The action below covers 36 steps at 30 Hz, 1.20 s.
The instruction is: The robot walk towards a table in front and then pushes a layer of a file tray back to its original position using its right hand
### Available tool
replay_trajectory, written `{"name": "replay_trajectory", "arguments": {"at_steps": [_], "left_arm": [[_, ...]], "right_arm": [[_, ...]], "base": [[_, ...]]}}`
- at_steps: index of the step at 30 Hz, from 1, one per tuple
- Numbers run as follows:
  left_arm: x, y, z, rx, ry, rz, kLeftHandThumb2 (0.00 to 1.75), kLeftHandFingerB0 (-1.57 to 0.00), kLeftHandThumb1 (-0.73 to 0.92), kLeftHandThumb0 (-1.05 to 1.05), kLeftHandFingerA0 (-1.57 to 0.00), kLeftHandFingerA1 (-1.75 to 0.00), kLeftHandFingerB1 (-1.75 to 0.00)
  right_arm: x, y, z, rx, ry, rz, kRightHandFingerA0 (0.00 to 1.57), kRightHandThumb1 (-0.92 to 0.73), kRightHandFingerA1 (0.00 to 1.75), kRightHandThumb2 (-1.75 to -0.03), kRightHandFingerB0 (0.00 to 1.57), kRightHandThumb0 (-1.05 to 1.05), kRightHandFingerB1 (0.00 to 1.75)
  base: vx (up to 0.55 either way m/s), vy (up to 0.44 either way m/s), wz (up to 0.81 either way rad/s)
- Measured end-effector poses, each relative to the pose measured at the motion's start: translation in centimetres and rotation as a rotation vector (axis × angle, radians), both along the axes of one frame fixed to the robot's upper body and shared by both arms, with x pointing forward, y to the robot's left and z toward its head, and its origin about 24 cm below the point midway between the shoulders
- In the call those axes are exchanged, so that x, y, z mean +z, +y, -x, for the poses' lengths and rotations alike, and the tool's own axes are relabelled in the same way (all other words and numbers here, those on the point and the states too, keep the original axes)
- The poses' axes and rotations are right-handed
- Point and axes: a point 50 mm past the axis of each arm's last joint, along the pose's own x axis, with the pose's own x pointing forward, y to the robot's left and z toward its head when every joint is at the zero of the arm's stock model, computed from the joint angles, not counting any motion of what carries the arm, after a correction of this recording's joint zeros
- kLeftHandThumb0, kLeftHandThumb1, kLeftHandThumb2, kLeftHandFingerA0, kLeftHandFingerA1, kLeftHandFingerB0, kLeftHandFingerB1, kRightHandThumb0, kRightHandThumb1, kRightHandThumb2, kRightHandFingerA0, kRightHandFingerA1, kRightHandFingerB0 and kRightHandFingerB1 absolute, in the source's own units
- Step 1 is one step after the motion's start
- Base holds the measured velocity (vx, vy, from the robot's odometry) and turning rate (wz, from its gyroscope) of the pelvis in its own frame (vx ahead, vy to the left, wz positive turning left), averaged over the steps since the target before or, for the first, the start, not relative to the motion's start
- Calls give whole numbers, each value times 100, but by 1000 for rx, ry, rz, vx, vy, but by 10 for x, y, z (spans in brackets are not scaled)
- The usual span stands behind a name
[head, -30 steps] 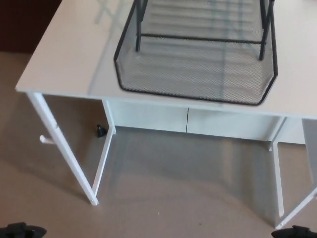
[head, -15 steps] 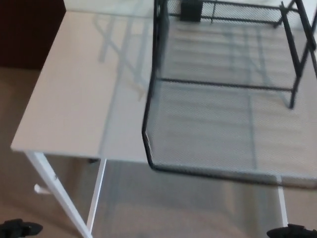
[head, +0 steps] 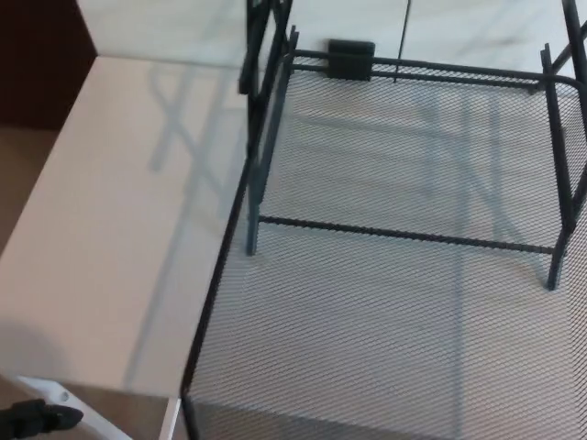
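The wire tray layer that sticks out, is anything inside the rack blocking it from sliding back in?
Nothing visible blocks it. The pulled-out mesh layer is empty, and the space behind it inside the black frame looks clear to the back rail. The right hand is not in view, so its path cannot be judged.

My view has moved forward and down over the white rectangular table [head: 110,229]. The black wire-mesh file tray [head: 385,312] now fills most of what I see, its pulled-out bottom layer reaching the lower edge. The floor and table legs have nearly dropped from sight. Only a dark part of me [head: 37,419] shows at lower left.
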Motion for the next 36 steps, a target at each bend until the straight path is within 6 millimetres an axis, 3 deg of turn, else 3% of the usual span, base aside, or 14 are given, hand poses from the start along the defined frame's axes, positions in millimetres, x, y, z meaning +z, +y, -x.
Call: {"name": "replay_trajectory", "arguments": {"at_steps": [6,14,36], "left_arm": [[0,0,-1,-1,-1,0,72,-41,44,-50,-61,-50,-44],[-1,4,4,8,13,-10,72,-40,45,-51,-60,-50,-44],[-2,1,3,7,10,-6,72,-41,44,-49,-61,-50,-44]], "right_arm": [[-1,-1,2,-5,8,1,56,-63,46,-58,51,-29,44],[-4,2,4,-9,19,-12,56,-63,47,-58,51,-29,45],[-3,-1,4,-11,26,-2,56,-63,45,-58,51,-29,44]], "base": [[94,-239,-10],[-76,168,4],[-47,-58,-2]]}}
